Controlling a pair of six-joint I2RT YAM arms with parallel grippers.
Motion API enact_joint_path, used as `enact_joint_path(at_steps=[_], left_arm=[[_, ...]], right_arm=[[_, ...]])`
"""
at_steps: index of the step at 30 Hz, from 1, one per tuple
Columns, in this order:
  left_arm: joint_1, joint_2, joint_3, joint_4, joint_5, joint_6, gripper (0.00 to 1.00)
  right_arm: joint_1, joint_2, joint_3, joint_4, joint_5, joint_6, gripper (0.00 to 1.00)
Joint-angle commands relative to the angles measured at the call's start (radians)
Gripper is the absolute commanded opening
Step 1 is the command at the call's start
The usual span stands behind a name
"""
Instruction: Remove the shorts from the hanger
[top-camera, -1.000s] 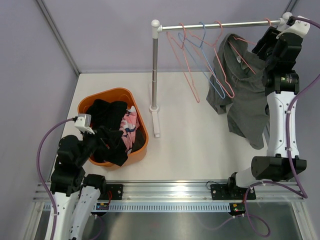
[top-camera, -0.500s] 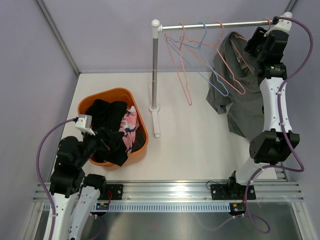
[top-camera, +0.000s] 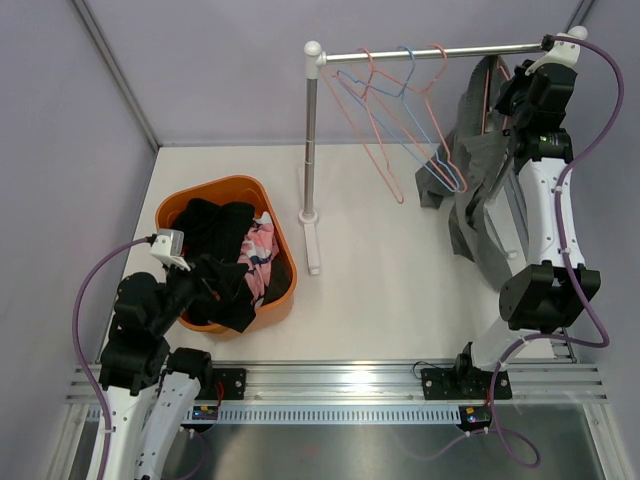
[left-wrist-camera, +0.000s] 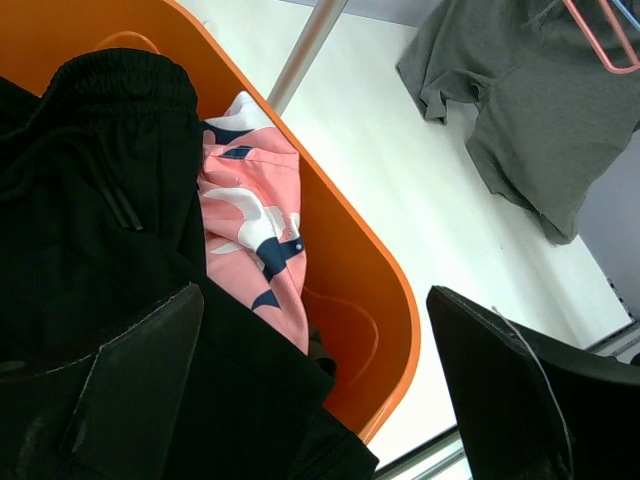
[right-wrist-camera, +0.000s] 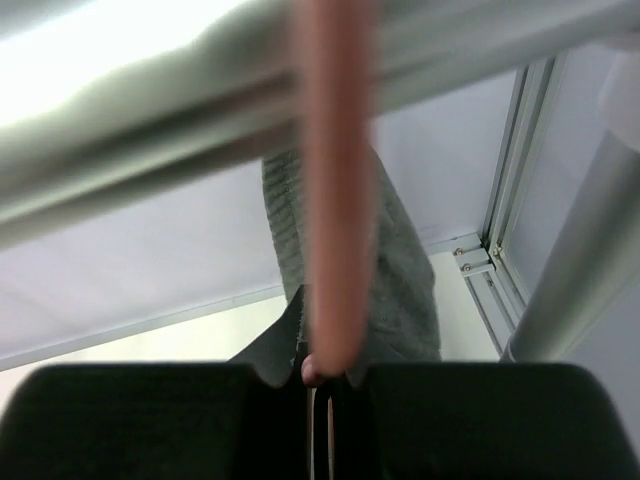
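The white table (top-camera: 400, 290) lay below both claws. The metal rail (top-camera: 430, 50) ran crosswise directly above the right claw (right-wrist-camera: 322, 375), on a post well to its left. The grey shorts (top-camera: 480, 200) hung on the pink hanger (right-wrist-camera: 335, 200) just beyond and below the right claw, trailing to the table. The orange basket (top-camera: 215, 185) sat under the left claw (left-wrist-camera: 312, 300). Dark shorts (left-wrist-camera: 90, 200) were heaped in it beneath the left finger, and the pink printed shorts (left-wrist-camera: 255, 230) lay between the two fingers against the basket wall. Three empty hangers (top-camera: 400, 120) hung on the rail left of the right claw. The left claw was spread wide, gripping nothing. The right claw was pressed together, pinching the pink hanger's wire.
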Motion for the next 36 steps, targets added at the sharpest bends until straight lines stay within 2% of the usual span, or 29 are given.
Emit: enact_joint_path(at_steps=[1, 10, 19, 26, 30, 36], left_arm=[[-0.007, -0.002, -0.006, 0.042, 0.020, 0.008, 0.99], [-0.007, 0.000, -0.006, 0.043, 0.017, 0.008, 0.99], [-0.007, 0.001, -0.006, 0.042, 0.012, 0.008, 0.99], [-0.007, 0.009, -0.006, 0.040, 0.011, 0.007, 0.99], [-0.007, 0.019, -0.006, 0.037, 0.009, 0.008, 0.99], [-0.008, 0.033, -0.006, 0.037, 0.008, 0.008, 0.99]], right_arm=[[-0.001, -0.074, -0.002, 0.075, -0.008, 0.016, 0.00], [0.002, -0.114, 0.106, 0.009, -0.071, 0.052, 0.00], [0.072, -0.172, 0.137, -0.057, -0.010, 0.068, 0.00], [0.183, -0.325, -0.052, -0.084, 0.122, 0.081, 0.00], [0.223, -0.494, -0.240, -0.090, 0.176, 0.125, 0.00], [0.258, -0.715, -0.454, -0.172, 0.164, 0.185, 0.00]])
